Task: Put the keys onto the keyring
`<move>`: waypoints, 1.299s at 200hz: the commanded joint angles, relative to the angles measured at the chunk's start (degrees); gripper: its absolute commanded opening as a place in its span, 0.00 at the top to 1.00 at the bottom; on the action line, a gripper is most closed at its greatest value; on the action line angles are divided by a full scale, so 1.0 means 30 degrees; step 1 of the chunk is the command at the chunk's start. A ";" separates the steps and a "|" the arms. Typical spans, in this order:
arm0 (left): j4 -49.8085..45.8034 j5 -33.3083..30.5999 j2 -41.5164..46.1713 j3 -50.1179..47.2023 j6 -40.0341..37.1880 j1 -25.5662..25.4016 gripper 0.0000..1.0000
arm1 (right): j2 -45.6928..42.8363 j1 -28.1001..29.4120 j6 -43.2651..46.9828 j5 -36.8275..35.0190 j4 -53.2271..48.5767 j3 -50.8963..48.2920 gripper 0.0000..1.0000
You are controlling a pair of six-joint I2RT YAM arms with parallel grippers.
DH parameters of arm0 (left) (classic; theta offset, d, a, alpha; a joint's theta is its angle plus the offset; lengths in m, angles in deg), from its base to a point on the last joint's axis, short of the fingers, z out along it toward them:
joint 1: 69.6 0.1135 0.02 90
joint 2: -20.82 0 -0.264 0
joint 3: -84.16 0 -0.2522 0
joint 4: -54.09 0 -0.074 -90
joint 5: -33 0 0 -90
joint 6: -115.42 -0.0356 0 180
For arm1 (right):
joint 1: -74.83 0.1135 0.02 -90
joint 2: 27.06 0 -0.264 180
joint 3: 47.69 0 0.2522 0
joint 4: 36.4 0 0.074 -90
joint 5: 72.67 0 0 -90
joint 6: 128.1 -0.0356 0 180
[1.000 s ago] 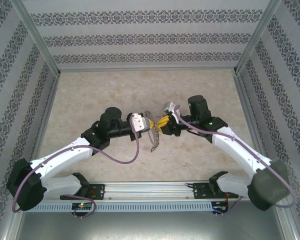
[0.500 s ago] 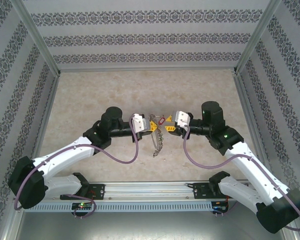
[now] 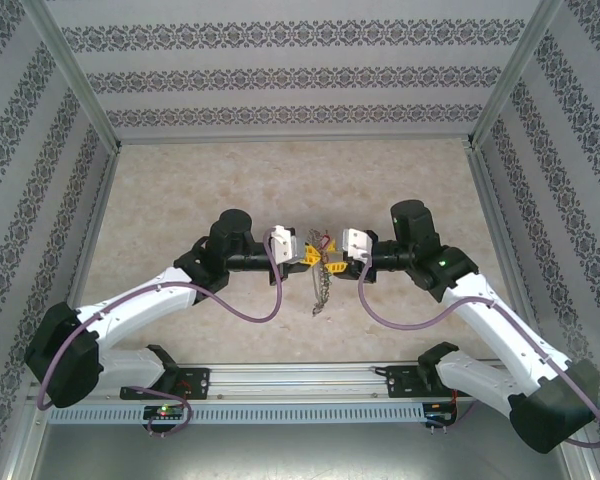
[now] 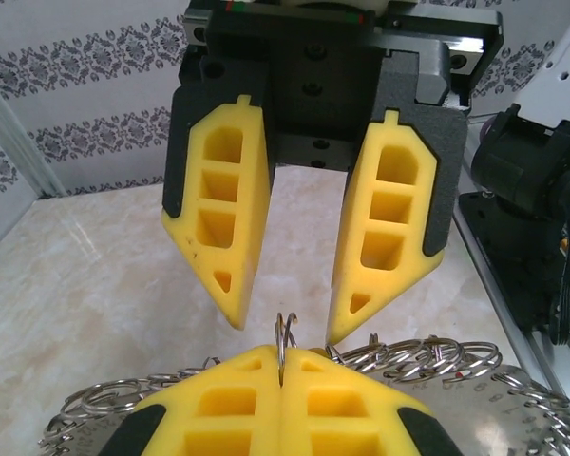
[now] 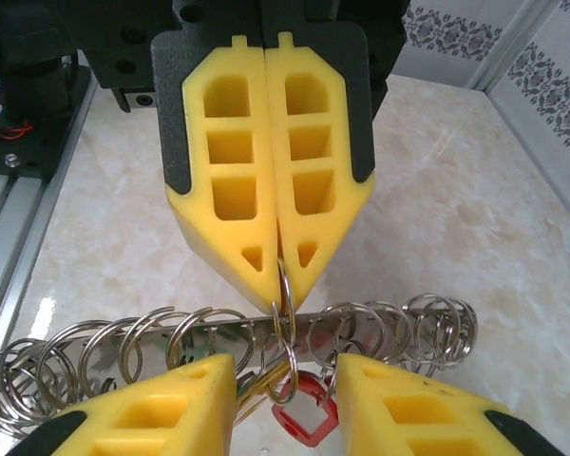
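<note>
1. Closest to me, a metal rail runs along the front edge of the surface, with both arm bases bolted to it.
2. The left arm and the right arm reach inward from there. They meet nose to nose over the middle of the surface.
3. The left gripper has its yellow fingers pressed flat together. It is clamped on one thin wire ring of the keyring. From the left wrist, that ring stands up out of the seam between the closed fingers.
4. The right gripper faces it, fingers spread apart with nothing held. From the right wrist, its two fingers sit either side of the pinched ring, just beside it. I can't tell whether either one touches it.
5. The keyring is a stiff flat metal band with many small silvery rings along it. It stretches sideways under the left gripper and, seen from above, reaches straight toward the front, held up off the surface.
6. A red tag dangles from the rings, right between the spread fingers of the right gripper. The key it belongs to is too hidden to make out.
7. Beyond the arms lies bare pale marbled surface, then the patterned back wall.
</note>
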 commanded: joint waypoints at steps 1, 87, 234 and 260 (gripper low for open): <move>0.1161 0.1144 -0.0152 0.0978 0.0075 -0.0211 1.00 | 0.0399 0.0250 0.0459 0.1128 -0.0552 0.0952 0.68; -0.0131 0.1626 -0.0754 0.1444 -0.0593 -0.0207 1.00 | 0.0506 0.0271 0.1323 0.1143 -0.2449 0.1592 0.70; -0.1855 0.1802 -0.1021 0.1783 -0.1902 -0.0209 1.00 | 0.0937 0.0358 0.1727 0.0941 -0.3741 0.2209 0.79; -0.1467 0.1927 -0.1130 0.1820 -0.1626 -0.0213 1.00 | 0.1081 0.0559 0.1763 0.0941 -0.3698 0.2163 0.73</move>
